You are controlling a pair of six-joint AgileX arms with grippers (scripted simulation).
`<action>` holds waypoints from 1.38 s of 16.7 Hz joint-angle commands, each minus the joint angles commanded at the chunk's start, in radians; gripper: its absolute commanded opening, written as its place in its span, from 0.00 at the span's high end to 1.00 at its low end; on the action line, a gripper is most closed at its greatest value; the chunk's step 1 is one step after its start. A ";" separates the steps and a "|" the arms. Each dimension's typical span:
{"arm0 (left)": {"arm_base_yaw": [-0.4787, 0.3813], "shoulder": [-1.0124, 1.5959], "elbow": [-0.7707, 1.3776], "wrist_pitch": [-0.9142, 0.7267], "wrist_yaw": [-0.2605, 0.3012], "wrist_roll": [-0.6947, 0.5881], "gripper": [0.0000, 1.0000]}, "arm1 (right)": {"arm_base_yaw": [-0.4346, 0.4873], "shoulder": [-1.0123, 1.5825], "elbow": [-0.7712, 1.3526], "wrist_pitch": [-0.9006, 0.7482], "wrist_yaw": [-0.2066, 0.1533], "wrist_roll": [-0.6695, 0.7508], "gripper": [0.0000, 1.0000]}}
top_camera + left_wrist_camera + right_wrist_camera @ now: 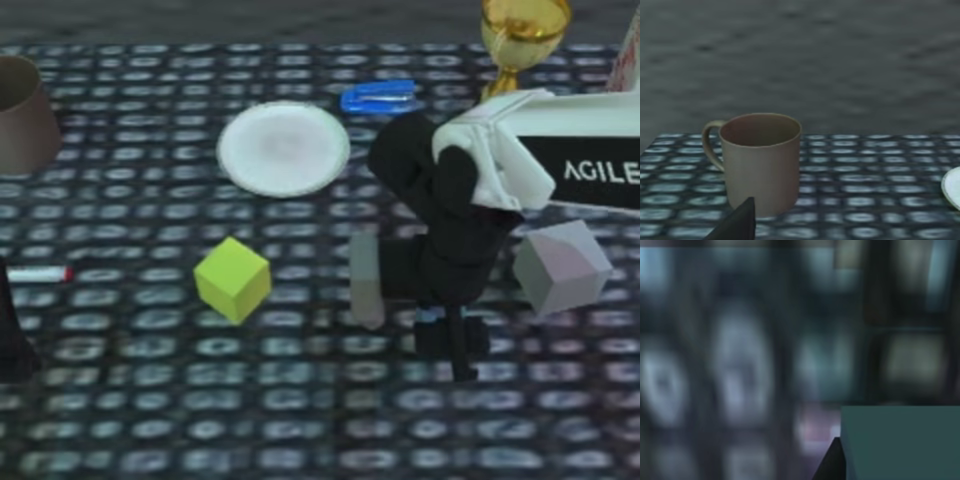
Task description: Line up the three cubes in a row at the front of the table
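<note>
Right gripper (452,338) low over counter (300,420), jaws closed around blue cube (900,442), between yellow-green cube (232,279) and grey cube (561,266)

right gripper (452,340) lowered mid-table, left arm (15,335) parked

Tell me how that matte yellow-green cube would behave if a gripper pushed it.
The matte yellow-green cube would probably slide, not roll, since it sits on a flat face. Its equal sides suggest it won't tip. It looks rigid, so likely no squashing.
</note>
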 joint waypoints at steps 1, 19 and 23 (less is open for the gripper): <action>0.000 0.000 0.000 0.000 0.000 0.000 0.00 | 0.001 0.005 -0.010 0.013 0.000 0.000 1.00; 0.000 0.000 0.000 0.000 0.000 0.000 0.00 | 0.001 0.006 -0.013 0.017 0.000 0.000 0.00; 0.000 0.000 0.000 0.000 0.000 0.000 0.00 | 0.001 0.006 -0.013 0.017 0.000 0.000 0.00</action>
